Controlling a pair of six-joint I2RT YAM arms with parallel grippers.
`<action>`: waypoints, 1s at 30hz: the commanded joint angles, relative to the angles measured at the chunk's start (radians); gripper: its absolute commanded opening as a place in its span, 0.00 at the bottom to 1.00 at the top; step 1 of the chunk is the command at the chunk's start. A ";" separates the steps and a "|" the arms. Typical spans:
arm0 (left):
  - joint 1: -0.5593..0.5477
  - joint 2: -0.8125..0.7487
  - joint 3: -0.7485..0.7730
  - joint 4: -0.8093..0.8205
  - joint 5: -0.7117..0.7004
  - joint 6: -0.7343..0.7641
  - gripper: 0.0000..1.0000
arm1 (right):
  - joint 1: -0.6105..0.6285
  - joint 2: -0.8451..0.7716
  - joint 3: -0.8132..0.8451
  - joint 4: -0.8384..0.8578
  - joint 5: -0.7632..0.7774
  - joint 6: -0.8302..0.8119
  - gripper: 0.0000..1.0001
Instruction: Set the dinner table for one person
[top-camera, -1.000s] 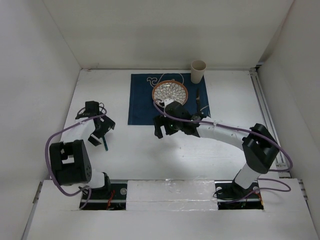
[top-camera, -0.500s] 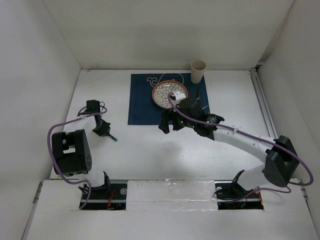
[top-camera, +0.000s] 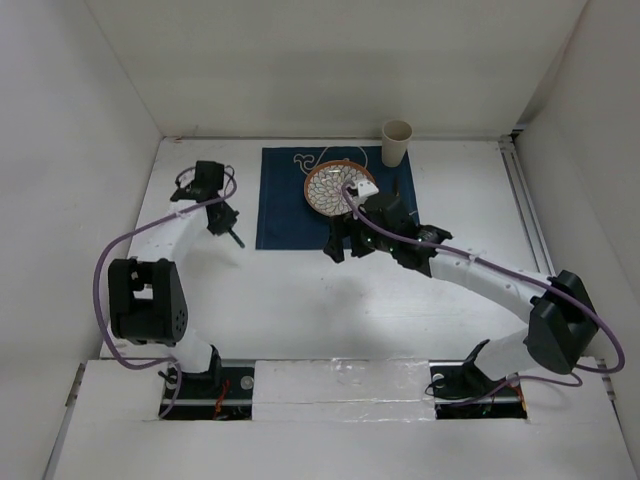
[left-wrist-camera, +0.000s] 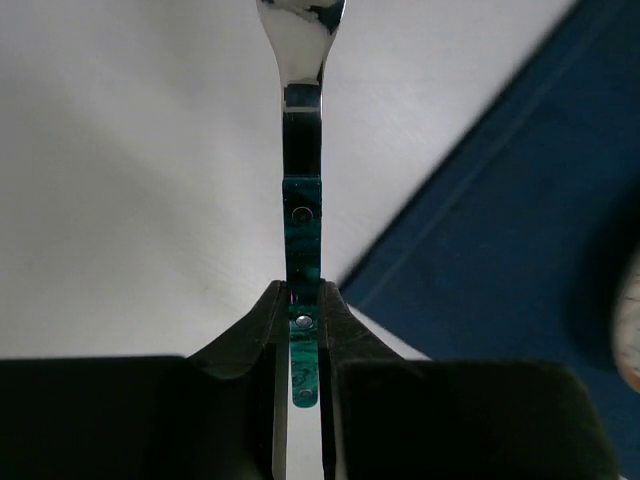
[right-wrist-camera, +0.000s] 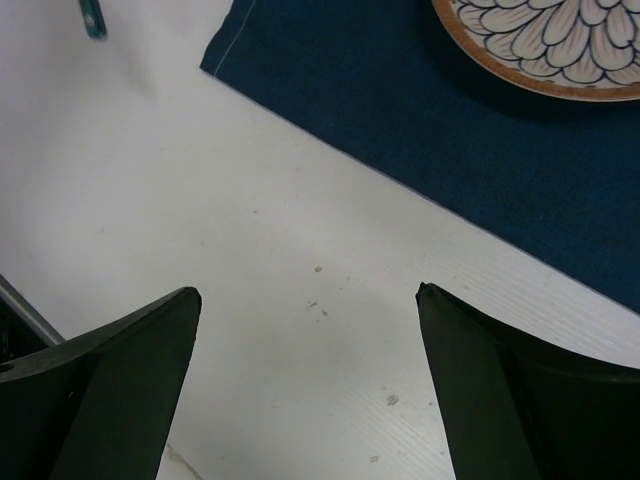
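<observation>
My left gripper (top-camera: 224, 224) is shut on the green handle of a metal utensil (left-wrist-camera: 302, 130), held just left of the dark blue mat (top-camera: 285, 205). In the left wrist view the jaws (left-wrist-camera: 303, 300) pinch the handle near its end, and the shiny head points away over the white dinner table (left-wrist-camera: 130, 150). A patterned plate (top-camera: 340, 187) sits on the mat. My right gripper (top-camera: 345, 246) hangs open over the table (right-wrist-camera: 250, 250) at the mat's near edge (right-wrist-camera: 400, 100), with nothing between its fingers (right-wrist-camera: 150, 340).
A beige cup (top-camera: 397, 143) stands on the mat's far right corner. A dark slim utensil (top-camera: 397, 193) lies on the mat right of the plate. White walls close in the table on three sides. The plate's rim (right-wrist-camera: 550, 40) shows in the right wrist view.
The left gripper has shut on the green-handled utensil and carried it away from the near left towards the mat's left edge. The right arm has swung slightly farther towards the mat.
</observation>
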 joint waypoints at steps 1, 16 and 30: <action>0.009 0.025 0.186 -0.066 0.076 0.148 0.00 | -0.024 -0.012 0.007 0.049 -0.010 0.007 0.95; -0.233 0.431 0.628 -0.261 0.133 0.372 0.00 | -0.106 -0.023 0.028 -0.023 0.005 -0.053 0.95; -0.262 0.604 0.780 -0.324 0.135 0.407 0.00 | -0.107 -0.012 0.019 -0.023 0.005 -0.082 0.95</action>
